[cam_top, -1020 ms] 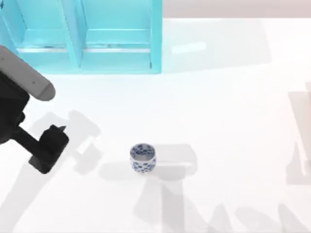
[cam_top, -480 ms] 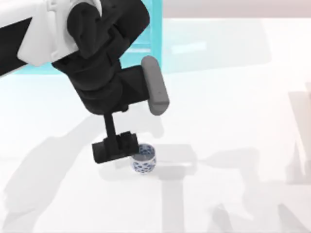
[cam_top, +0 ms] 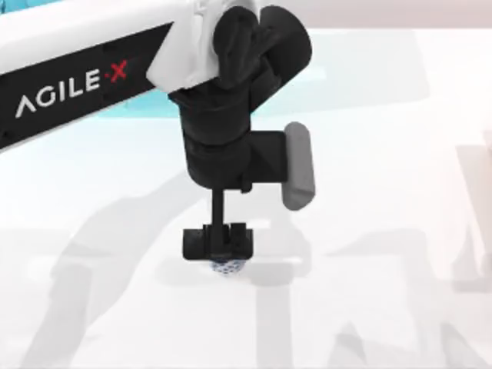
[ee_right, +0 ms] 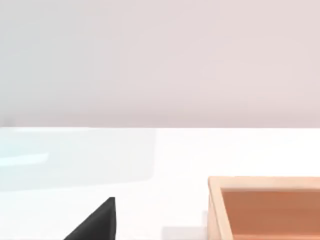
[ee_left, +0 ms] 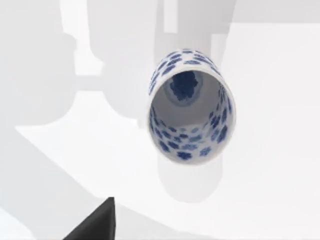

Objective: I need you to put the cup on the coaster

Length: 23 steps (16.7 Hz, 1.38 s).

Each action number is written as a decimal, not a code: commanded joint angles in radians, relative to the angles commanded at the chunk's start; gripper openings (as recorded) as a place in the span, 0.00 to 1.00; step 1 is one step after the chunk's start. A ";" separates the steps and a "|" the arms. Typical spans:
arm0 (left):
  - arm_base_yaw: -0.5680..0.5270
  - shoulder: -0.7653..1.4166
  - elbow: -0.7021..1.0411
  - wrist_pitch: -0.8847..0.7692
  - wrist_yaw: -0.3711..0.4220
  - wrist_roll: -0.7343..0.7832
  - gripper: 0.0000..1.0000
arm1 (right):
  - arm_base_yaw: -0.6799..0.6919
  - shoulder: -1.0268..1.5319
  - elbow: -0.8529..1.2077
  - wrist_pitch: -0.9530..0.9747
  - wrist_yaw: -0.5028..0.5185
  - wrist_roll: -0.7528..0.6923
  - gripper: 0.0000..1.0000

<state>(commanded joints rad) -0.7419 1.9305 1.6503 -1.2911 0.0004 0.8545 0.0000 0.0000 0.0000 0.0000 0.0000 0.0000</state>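
Your left end effector [cam_top: 217, 247] has swung in from the tabletop's left side and now hangs directly over the cup [cam_top: 227, 266], covering all but its near edge in the top view. 1 second ago that arm sat far off at the left with the cup in the open; half a second ago it was just beside the rim. The cup [ee_left: 190, 106] stands upright where it was, on the bare white tabletop [cam_top: 384, 231] near the middle — not yet lifted. You cannot tell how far the fingers are spread, or whether they touch the cup. The step in hand looks like the descent to grasp. A wooden tray [ee_right: 265, 207] appears in the right wrist view.
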 joint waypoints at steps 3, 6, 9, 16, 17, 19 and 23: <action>0.005 -0.003 -0.003 0.002 0.000 -0.001 1.00 | 0.000 0.000 0.000 0.000 0.000 0.000 1.00; 0.003 0.007 -0.039 0.042 0.000 0.001 1.00 | 0.000 0.000 0.000 0.000 0.000 0.000 1.00; 0.003 0.036 -0.132 0.171 0.000 0.002 1.00 | 0.000 0.000 0.000 0.000 0.000 0.000 1.00; 0.003 0.086 -0.285 0.371 0.001 0.004 1.00 | 0.000 0.000 0.000 0.000 0.000 0.000 1.00; 0.003 0.086 -0.285 0.371 0.001 0.004 1.00 | 0.000 0.000 0.000 0.000 0.000 0.000 1.00; 0.003 0.086 -0.285 0.371 0.001 0.004 0.92 | 0.000 0.000 0.000 0.000 0.000 0.000 1.00; 0.003 0.086 -0.285 0.371 0.001 0.004 0.62 | 0.000 0.000 0.000 0.000 0.000 0.000 1.00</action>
<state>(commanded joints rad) -0.7387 2.0168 1.3653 -0.9199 0.0009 0.8589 0.0000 0.0000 0.0000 0.0000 0.0000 0.0000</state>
